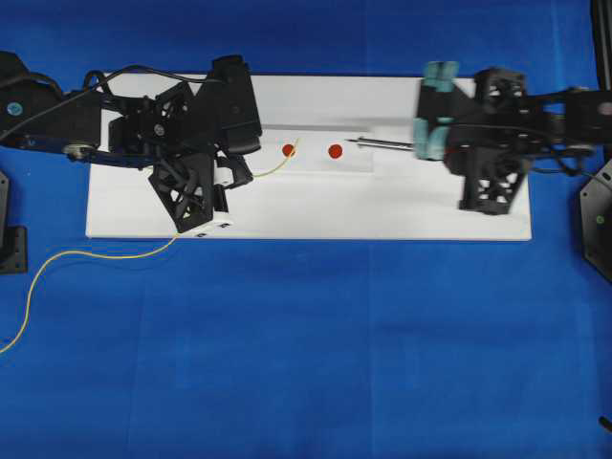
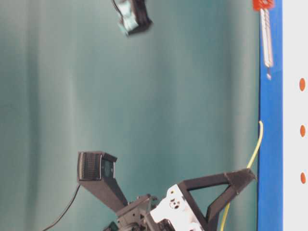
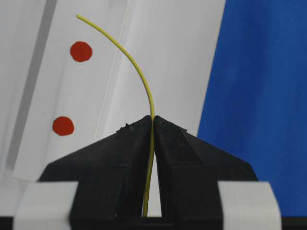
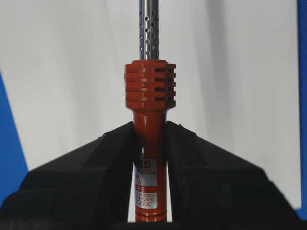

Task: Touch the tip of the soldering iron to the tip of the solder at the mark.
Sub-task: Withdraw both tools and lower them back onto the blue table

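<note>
Nearest the lens in each wrist view sat a closed grip: the left gripper (image 3: pixel 152 125) was pinched shut on the solder (image 3: pixel 136 72), whose free end curved up and away over the white board (image 3: pixel 163 48), and the right gripper (image 4: pixel 149 132) was clamped on the red handle of the soldering iron (image 4: pixel 149 96), its perforated silver shaft running straight out of the top of the picture. Further out, in the overhead view, the solder's tip (image 1: pixel 295 143) ended just beside the left red mark (image 1: pixel 288 150), while the iron's dark tip (image 1: pixel 350 142) stopped a little short of the right red mark (image 1: pixel 335 151), so the two tips stood near but apart (from above alone I could not tell how high either hung over the board). The step in hand looked like the approach, both tools gripped and aimed at each other, contact not yet made. The next move would call for bringing the iron's tip across to the solder's end at whichever mark was meant, keeping the limp wire steady, since a nudge would bend it aside. No container of any kind was in view, only the flat board on the blue cloth (image 1: pixel 306 363).
</note>
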### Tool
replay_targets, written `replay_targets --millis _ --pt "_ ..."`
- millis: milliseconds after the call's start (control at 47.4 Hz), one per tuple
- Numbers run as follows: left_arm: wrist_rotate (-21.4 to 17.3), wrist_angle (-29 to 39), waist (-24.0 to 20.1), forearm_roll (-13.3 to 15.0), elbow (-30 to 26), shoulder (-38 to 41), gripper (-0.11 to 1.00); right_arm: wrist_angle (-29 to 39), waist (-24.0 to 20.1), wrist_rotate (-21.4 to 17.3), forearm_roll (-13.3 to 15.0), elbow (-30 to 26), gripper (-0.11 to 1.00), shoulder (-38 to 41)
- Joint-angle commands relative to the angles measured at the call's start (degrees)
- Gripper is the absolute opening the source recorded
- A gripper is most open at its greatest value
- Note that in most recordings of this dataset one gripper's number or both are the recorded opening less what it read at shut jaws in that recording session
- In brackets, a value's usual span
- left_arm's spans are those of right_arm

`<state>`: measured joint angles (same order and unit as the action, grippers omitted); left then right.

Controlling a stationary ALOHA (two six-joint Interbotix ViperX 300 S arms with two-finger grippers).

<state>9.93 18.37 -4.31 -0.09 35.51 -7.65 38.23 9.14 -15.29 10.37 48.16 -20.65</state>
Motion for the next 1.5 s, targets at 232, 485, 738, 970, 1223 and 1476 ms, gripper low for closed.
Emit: replay_targets --millis 232,485,738,970,1223,1476 --pt "0.2 -4.7 -0.1 -0.1 2.3 -3.3 0.02 -3.5 0.6 -3.3 0.2 4.2 0.06 -8.3" --pt "1.0 -7.9 1.4 0.0 4.7 -4.7 0.02 -6.2 0.2 -3.8 -0.5 3.7 0.06 -7.3" --pt "3.0 -13.4 9.4 0.0 8.6 -7.3 0.02 -11.5 -8.8 -3.8 -3.8 4.1 0.06 -8.3" --pt "3.5 -15.7 19.7 0.1 11.0 -7.6 0.02 -17.5 -19.5 -4.7 -5.7 4.1 0.06 -6.8" --pt "3.5 -21.2 26.7 0.0 14.4 -4.2 0.02 -24.3 -26.6 -8.8 -5.7 3.8 0.06 2.5" --pt "2.4 -30.9 29.5 0.0 18.2 2.2 0.02 -32.8 -29.0 -10.1 -5.7 3.3 0.06 12.0"
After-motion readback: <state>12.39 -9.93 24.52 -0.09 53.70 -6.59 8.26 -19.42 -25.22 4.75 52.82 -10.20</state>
